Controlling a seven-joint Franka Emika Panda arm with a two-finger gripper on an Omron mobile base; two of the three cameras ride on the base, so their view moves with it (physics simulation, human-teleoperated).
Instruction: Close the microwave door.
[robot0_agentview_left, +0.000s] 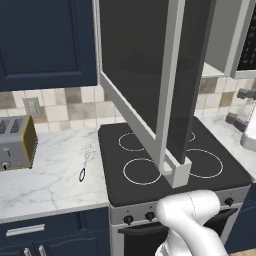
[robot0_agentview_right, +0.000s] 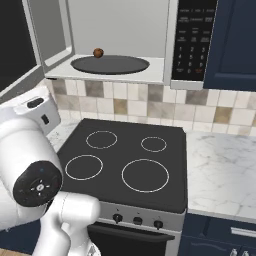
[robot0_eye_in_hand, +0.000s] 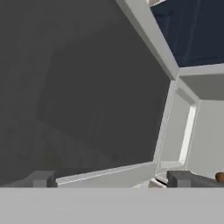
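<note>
Microwave (robot0_agentview_right: 195, 45): mounted above the stove, between navy cabinets; its cavity stands open, with a black button panel on the right side.
Microwave door (robot0_agentview_left: 145, 75): swung wide open, hinged on the left, sticking out over the cooktop; dark smoky glass in a light grey frame, the long grey bar handle (robot0_agentview_left: 167, 85) running down its free edge. In the hand view the glass (robot0_eye_in_hand: 87, 87) sits close in front of the camera, its frame edge running across the lower part.
Stove (robot0_agentview_right: 125, 165): black glass top with four ring burners, knobs along the front, directly under the open door.
Counter (robot0_agentview_left: 50, 175): white marble on both sides of the stove.
Toaster (robot0_agentview_left: 17, 142): silver, on the left counter by the tiled wall.
Turntable (robot0_agentview_right: 110, 64): dark round plate on the microwave floor.
Whisk (robot0_agentview_left: 85, 162): thin wire one, lying on the left counter near the stove.
Small brown ball (robot0_agentview_right: 98, 52): resting at the back left of the turntable.
Gripper (robot0_eye_in_hand: 111, 179): fingertips spread wide apart, holding nothing, close to the door's lower frame; contact can't be judged.
</note>
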